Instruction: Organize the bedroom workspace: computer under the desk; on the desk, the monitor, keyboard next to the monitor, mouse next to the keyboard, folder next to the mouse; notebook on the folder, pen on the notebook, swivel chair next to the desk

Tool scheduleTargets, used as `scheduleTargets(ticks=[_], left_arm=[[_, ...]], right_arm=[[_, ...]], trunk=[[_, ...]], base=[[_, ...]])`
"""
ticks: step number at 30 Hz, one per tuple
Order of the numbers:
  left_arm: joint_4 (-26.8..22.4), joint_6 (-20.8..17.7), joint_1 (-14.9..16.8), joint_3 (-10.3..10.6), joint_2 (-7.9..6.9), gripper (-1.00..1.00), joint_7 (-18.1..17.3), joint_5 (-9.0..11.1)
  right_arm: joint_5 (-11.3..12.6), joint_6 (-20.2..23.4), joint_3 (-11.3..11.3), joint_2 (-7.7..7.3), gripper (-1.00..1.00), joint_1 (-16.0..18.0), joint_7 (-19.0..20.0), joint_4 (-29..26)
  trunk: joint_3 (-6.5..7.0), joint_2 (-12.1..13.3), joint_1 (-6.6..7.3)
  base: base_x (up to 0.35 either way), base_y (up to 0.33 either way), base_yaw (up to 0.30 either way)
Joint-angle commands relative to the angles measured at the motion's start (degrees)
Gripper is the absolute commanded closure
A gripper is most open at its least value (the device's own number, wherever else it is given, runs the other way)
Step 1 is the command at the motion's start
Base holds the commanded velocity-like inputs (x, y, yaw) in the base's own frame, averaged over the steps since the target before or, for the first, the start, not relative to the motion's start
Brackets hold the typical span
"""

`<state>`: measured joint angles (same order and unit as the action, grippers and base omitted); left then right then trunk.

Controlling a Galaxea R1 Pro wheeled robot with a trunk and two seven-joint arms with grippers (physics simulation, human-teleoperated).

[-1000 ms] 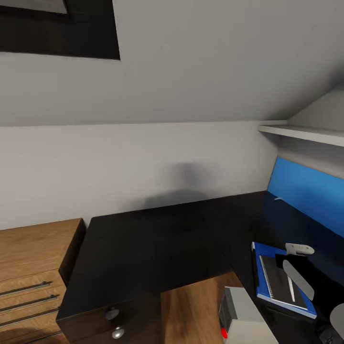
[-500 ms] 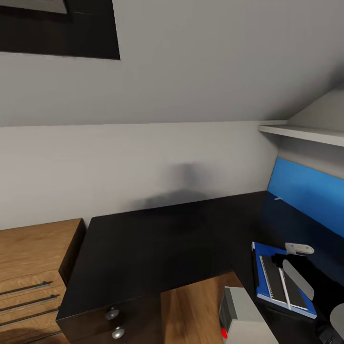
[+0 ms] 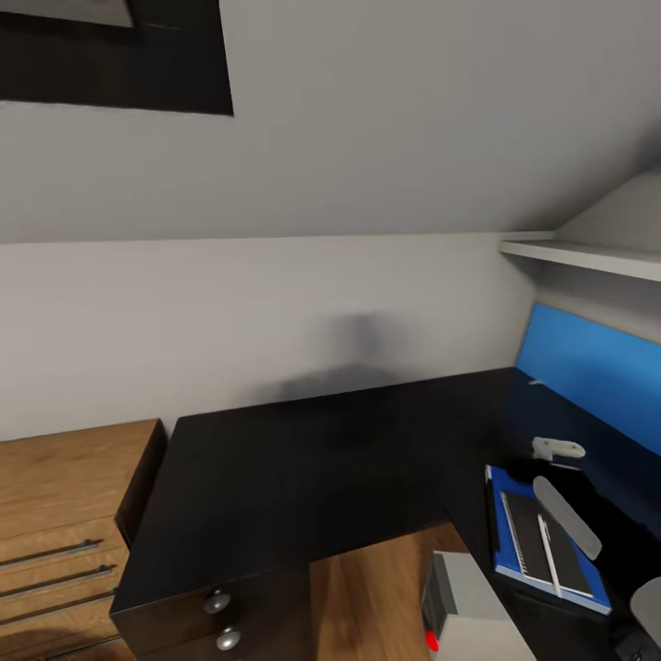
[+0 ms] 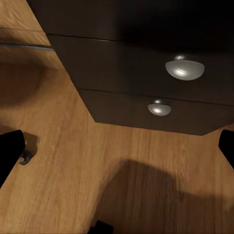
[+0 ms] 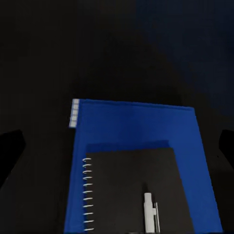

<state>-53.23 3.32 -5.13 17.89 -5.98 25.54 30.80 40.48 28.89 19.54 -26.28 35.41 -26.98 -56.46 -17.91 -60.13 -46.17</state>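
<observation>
The right gripper (image 3: 557, 477), fingers spread and empty, had lifted off the pen (image 3: 549, 554) atop notebook (image 3: 531, 543) and folder (image 3: 542, 537), stack apparently done; left fingers (image 4: 9, 151) open.

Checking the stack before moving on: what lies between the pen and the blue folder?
The black spiral notebook lies between them: the white pen rests on it, and it rests on the blue folder, clearest in the right wrist view.
</observation>
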Motion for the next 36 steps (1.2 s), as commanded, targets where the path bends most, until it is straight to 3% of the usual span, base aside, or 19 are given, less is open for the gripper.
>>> scheduleTargets(ticks=[1, 4, 9, 11, 13, 17, 19, 21, 23, 24, 26, 29, 30, 32, 36], left_arm=[[-0.04, 0.33, 0.03, 0.31, -0.08, -1.00, 0.40, 0.61], [0.11, 0.31, 0.03, 0.28, -0.09, -1.00, 0.45, 0.65], [0.36, 0.36, 0.03, 0.14, -0.09, -1.00, 0.50, 0.82], [1.49, 0.40, 0.03, -0.06, -0.09, -1.00, 0.65, 0.86], [1.99, 0.43, 0.03, -0.18, -0.17, -1.00, 0.70, 0.85], [2.23, 0.45, 0.03, -0.34, -0.25, -1.00, 0.77, 0.84], [2.29, 0.46, 0.03, -0.42, -0.31, -1.00, 0.80, 0.84], [2.31, 0.46, 0.03, -0.44, -0.32, -1.00, 0.81, 0.84], [2.34, 0.46, 0.03, -0.47, -0.30, -1.00, 0.82, 0.84], [2.77, 0.46, 0.02, -0.48, -0.18, -1.00, 0.75, 0.78], [2.81, 0.46, 0.01, -0.48, -0.18, -1.00, 0.74, 0.76], [2.85, 0.46, 0.02, -0.45, -0.13, -1.00, 0.71, 0.73], [2.86, 0.44, 0.03, -0.42, -0.11, -1.00, 0.65, 0.70], [2.85, 0.41, 0.03, -0.41, -0.14, -1.00, 0.56, 0.68], [2.83, 0.38, 0.03, -0.40, -0.17, -1.00, 0.49, 0.68]], right_arm=[[1.33, 0.10, 0.28, -0.02, -1.00, 0.04, -0.60, -0.52], [3.78, 0.27, 0.44, 1.38, -1.00, -0.03, -0.70, -1.80], [4.25, 0.35, 2.14, 3.31, -1.00, -0.70, -0.77, -4.10], [4.13, 0.21, 5.46, 5.02, -1.00, -2.20, -2.07, -7.62], [4.10, 0.05, 7.17, 6.46, -1.00, -2.69, -4.31, -9.11], [4.09, -0.02, 8.26, 9.22, -1.00, -2.93, -7.22, -10.00], [3.99, -0.11, 9.40, 12.09, -1.00, -3.01, -9.71, -10.35], [3.90, -0.21, 10.37, 13.39, -1.00, -3.06, -11.11, -10.44], [3.80, -0.66, 13.55, 15.15, -1.00, -3.67, -14.04, -10.71], [3.74, -7.32, 21.09, 16.09, -1.00, -9.91, -18.84, -17.15], [3.74, -9.80, 22.57, 16.12, -1.00, -12.93, -20.12, -18.92], [3.73, -11.74, 24.92, 16.10, -1.00, -14.67, -20.56, -19.13], [3.70, -14.92, 27.34, 16.06, -1.00, -15.10, -20.60, -17.10], [3.64, -18.72, 29.21, 16.04, -1.00, -15.32, -20.58, -14.53], [3.62, -25.20, 30.96, 16.10, -1.00, -15.50, -20.57, -9.64]], trunk=[[-0.05, -0.05, -0.01], [-0.02, -0.05, -0.01], [-0.02, -0.05, -0.01], [-0.06, -0.05, -0.01], [-0.13, -0.05, -0.01], [-0.28, -0.05, -0.01], [-0.36, -0.05, -0.01], [-0.45, -0.05, -0.01], [-0.53, -0.05, -0.01], [-0.56, -0.05, -0.01], [-0.60, -0.05, -0.01], [-0.62, -0.05, -0.01], [-0.62, -0.05, -0.01], [-0.62, -0.05, -0.01], [-0.62, -0.05, -0.01]], base=[[0.000, 0.000, 0.170], [0.000, 0.000, 0.236], [0.000, 0.000, 0.272], [0.000, 0.000, 0.269], [0.000, 0.000, 0.259], [0.000, 0.000, 0.254], [0.000, 0.000, 0.252], [0.000, 0.000, 0.252], [0.000, 0.000, 0.252], [-0.170, 0.000, 0.147], [-0.236, 0.000, 0.089], [-0.300, 0.000, 0.033], [-0.326, 0.000, 0.010], [-0.329, 0.000, 0.007], [-0.335, 0.000, 0.002]])
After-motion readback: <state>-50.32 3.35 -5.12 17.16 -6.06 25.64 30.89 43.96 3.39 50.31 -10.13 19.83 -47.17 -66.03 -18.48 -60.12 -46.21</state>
